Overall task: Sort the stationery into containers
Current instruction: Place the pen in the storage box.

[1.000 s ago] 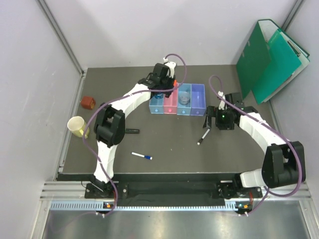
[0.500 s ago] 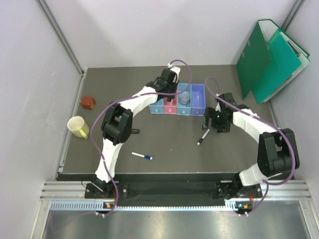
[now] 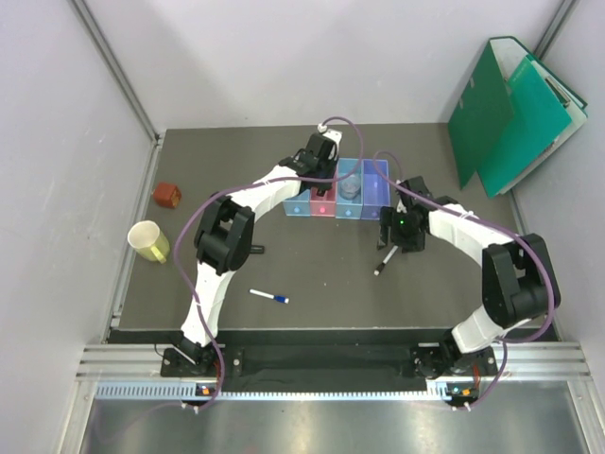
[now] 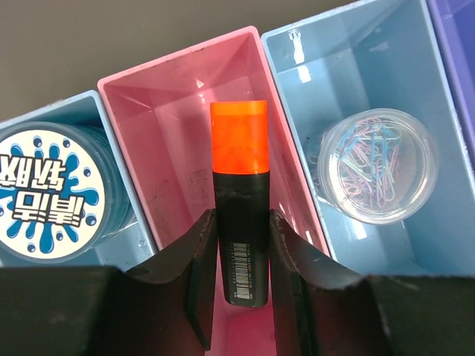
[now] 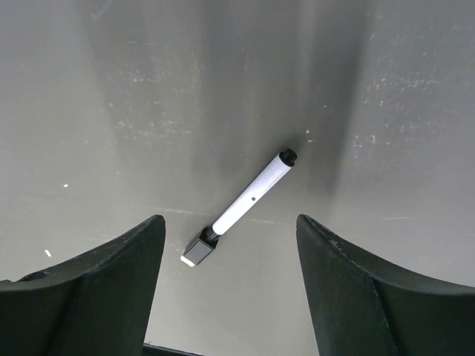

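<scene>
Nearest to the arm bases, a slim white pen with a blue cap (image 3: 269, 298) is seen on the dark grey table (image 3: 312, 284), well apart from the right pincer (image 5: 228, 222), on its near left. The right pincer is held spread wide above the table, and nothing is gripped by it. Under the gap between its fingers a black-and-white marker (image 5: 245, 200) lies flat at a slant and is touched by neither finger. Farther away, the left pincer (image 4: 240, 219) is pressed onto the black body of an orange-and-black highlighter (image 4: 239, 185), which is pinched from both sides with its orange cap pointing away from the wrist. The highlighter is held over the pink rectangular plastic bin (image 4: 185, 59); whether the bottom is touched cannot be told. Just left of this pincer, a blue round tub (image 4: 44, 196) is kept in a light blue bin (image 4: 82, 100). Just right of it, a clear round tub of coloured paper clips (image 4: 375, 167) is kept in a second light blue bin (image 4: 356, 44), and a purple-blue bin (image 4: 456, 44) is joined beyond.
</scene>
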### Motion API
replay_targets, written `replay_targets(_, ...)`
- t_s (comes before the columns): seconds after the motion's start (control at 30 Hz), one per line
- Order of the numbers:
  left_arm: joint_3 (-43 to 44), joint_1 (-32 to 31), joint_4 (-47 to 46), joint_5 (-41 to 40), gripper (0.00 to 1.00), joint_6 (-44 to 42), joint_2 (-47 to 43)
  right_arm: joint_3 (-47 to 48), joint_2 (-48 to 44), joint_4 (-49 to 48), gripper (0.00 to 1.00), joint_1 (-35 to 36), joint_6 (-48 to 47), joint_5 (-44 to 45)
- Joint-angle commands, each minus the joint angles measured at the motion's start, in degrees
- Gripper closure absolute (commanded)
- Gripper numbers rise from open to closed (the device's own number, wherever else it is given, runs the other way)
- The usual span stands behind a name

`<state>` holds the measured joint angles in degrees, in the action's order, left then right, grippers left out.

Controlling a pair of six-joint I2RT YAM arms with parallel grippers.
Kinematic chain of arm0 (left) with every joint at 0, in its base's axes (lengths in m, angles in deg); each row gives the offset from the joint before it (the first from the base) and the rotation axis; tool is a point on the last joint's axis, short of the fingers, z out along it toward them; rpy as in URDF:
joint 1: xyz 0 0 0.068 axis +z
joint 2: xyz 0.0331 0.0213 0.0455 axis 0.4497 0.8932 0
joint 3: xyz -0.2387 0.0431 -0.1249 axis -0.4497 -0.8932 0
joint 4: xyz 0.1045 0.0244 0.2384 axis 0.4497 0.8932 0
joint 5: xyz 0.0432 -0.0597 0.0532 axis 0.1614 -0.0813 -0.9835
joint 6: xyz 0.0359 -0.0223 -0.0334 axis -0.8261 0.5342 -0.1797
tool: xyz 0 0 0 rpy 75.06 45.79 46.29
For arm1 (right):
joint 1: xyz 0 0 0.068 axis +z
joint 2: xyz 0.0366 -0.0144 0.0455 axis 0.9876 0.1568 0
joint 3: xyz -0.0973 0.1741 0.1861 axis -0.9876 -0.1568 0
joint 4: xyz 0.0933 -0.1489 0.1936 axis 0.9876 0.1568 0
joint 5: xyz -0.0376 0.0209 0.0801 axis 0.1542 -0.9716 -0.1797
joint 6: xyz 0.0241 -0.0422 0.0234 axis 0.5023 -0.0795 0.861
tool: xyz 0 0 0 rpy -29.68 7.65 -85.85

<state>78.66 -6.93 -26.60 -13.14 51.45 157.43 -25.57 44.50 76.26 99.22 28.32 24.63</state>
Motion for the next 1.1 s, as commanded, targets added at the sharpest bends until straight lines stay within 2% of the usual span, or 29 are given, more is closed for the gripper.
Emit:
replay_targets(0.0,0.16,-0.28,-1.88,0.65,0.66,-0.02,-0.16,0.7,2.26,-0.82,0.29,1.18,0.84,1.74)
replay_targets(0.17,0.95,-0.19,-2.23,1.44,0.54,-2.13,-0.95,0.53,4.54,-1.44,0.3,1.36,0.83,1.83)
replay_targets(0.23,1.39,-0.19,-2.32,1.97,0.44,-2.92,-1.3,0.53,5.25,-1.7,0.3,1.53,0.83,1.83)
replay_targets(0.33,1.39,-0.1,-2.58,2.32,0.35,-3.28,-2.01,0.96,6.3,-1.62,0.38,1.88,0.83,2.27)
replay_targets(0.37,1.48,-0.1,-2.5,2.24,0.34,-3.37,-2.27,1.23,6.65,-1.53,0.46,1.89,0.75,2.36)
replay_targets(0.57,3.5,1.21,-1.36,3.46,0.34,-2.67,-4.81,1.67,7.36,-1.53,0.77,2.59,0.48,2.71)
replay_targets(0.63,4.03,1.83,-0.3,3.82,0.34,-2.84,-5.87,1.58,7.36,-1.62,0.8,2.68,0.4,2.8)
replay_targets(0.77,3.07,2.36,2.59,4.44,0.34,-6.0,-10.86,1.93,7.28,-1.79,0.96,3.12,-0.13,2.8)
replay_targets(0.83,0.26,2.54,4.08,4.08,0.34,-8.89,-13.24,2.19,6.75,-1.79,1.0,3.73,-0.48,3.06)
replay_targets(0.97,-6.24,4.03,7.78,7.59,0.34,-16.36,-22.28,2.46,3.51,-2.32,1.0,4.87,-2.15,3.15)
replay_targets(1.07,-15.96,5.17,9.1,10.59,0.32,-27.33,-28.78,2.72,0.52,-2.49,1.0,5.84,-3.64,3.24)
